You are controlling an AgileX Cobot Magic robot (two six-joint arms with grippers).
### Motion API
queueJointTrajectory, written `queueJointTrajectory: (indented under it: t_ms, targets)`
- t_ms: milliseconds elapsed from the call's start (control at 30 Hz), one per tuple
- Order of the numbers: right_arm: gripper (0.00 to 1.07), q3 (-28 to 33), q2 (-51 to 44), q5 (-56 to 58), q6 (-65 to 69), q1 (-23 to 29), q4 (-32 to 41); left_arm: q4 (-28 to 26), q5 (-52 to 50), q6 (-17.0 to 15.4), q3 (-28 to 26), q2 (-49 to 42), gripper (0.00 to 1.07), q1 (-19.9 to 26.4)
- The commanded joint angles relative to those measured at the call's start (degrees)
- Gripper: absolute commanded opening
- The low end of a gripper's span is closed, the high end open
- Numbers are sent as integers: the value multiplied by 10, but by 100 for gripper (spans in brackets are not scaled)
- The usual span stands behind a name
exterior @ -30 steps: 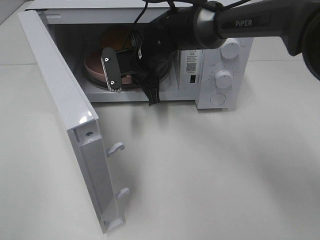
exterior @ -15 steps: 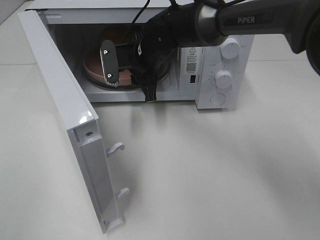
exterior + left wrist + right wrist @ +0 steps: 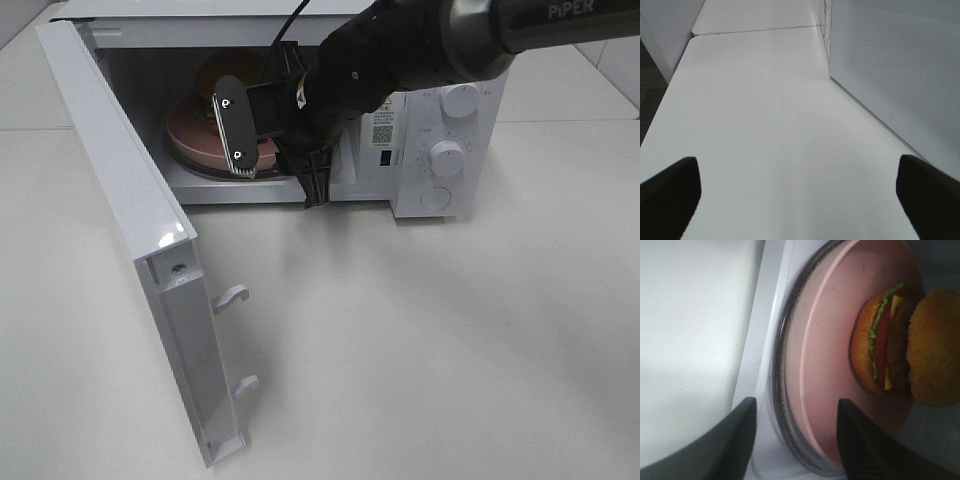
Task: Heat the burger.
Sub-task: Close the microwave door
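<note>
**A:** Where is the burger?

**B:** The small round burger (image 3: 892, 342), with a golden-brown bun, sits on a pink round plate (image 3: 825, 340). The plate rests on the glass turntable (image 3: 781, 390) inside the white microwave (image 3: 440, 195).

**A:** And the arms?

**B:** The right arm's fingers (image 3: 735, 440) stand apart by the plate's rim, holding nothing. The left arm's fingers (image 3: 670, 192) gape wide over the white worktop (image 3: 765, 100). The microwave's white door (image 3: 130, 220) hangs open. Loading looks done, and I judge that shutting the door and starting the heat remain.

Black right arm (image 3: 400, 45), lettering (image 3: 572, 10) apparently PiPER, two-screw fingers (image 3: 233, 128), black cable (image 3: 291, 22)
</note>
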Motion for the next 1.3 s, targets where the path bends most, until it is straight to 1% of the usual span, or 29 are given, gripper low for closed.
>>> queueJointTrajectory:
  t_ms: [33,67,100,133,167,200,233,267,300,333,367,433,467,533,567,600,667,700,733,800,867,900,1033,1067,1100,1133,1167,1233,1300]
  targets:
    - [63,31,-31,-21,49,1,-1,-2,-1,-2,2,-4,100,1]
    - [63,31,-31,-21,49,1,-1,-2,-1,-2,2,-4,100,1]
    - [68,38,-37,-23,62,1,-1,-2,-1,-2,2,-4,100,1]
    - [78,55,-50,-23,87,1,-1,-2,-1,-2,2,-4,100,1]
    - [78,55,-50,-23,87,1,-1,-2,-1,-2,2,-4,100,1]
    - [85,69,-61,-23,114,1,-1,-2,-1,-2,2,-4,100,1]
    - [85,69,-61,-23,114,1,-1,-2,-1,-2,2,-4,100,1]
    - [88,77,-68,-22,127,1,-2,-2,-1,-2,2,-4,100,1]
    - [90,95,-83,-21,148,1,-2,-2,-1,-2,2,-4,100,1]
    - [90,95,-83,-21,148,1,-2,-2,-1,-2,2,-4,100,1]
    - [90,113,-98,-22,167,1,-2,-2,-1,-2,2,-4,100,1]
    - [90,123,-106,-23,180,1,-2,-2,-1,-2,2,-4,100,1]
    - [89,142,-120,-23,206,1,-2,-2,-1,-2,2,-4,100,1]
    - [89,148,-128,-23,219,1,-2,-2,-1,-2,2,-4,100,1]
    - [88,164,-147,-18,264,1,-2,-2,-1,-2,2,-4,100,1]
    - [88,164,-147,-18,264,1,-2,-2,-1,-2,2,-4,100,1]
    - [87,181,-173,2,328,1,-2,-2,-1,-2,2,-4,100,1]
    - [87,181,-173,2,328,1,-2,-2,-1,-2,2,-4,100,1]
    - [86,189,-194,26,375,1,-2,-2,-1,-2,2,-4,100,1]
    - [86,191,-202,41,394,1,-2,-2,-1,-2,2,-4,100,1]
    - [85,195,-228,88,456,1,-2,-2,-1,-2,2,-4,100,1]
    - [85,195,-228,88,456,1,-2,-2,-1,-2,2,-4,100,1]
    - [84,195,-260,184,533,1,-2,-2,-1,-2,2,-4,100,1]
    - [84,195,-260,184,533,1,-2,-2,-1,-2,2,-4,100,1]
    - [84,195,-272,222,566,1,-1,-2,-1,-2,2,-4,100,1]
    - [84,195,-272,222,566,1,-1,-2,-1,-2,2,-4,100,1]
    - [83,195,-284,273,594,1,-1,-2,-1,-2,2,-4,100,1]
    - [83,195,-289,295,601,1,-1,-2,-1,-2,2,-4,100,1]
    - [82,195,-305,367,620,1,-2,-2,-1,-2,2,-4,100,1]
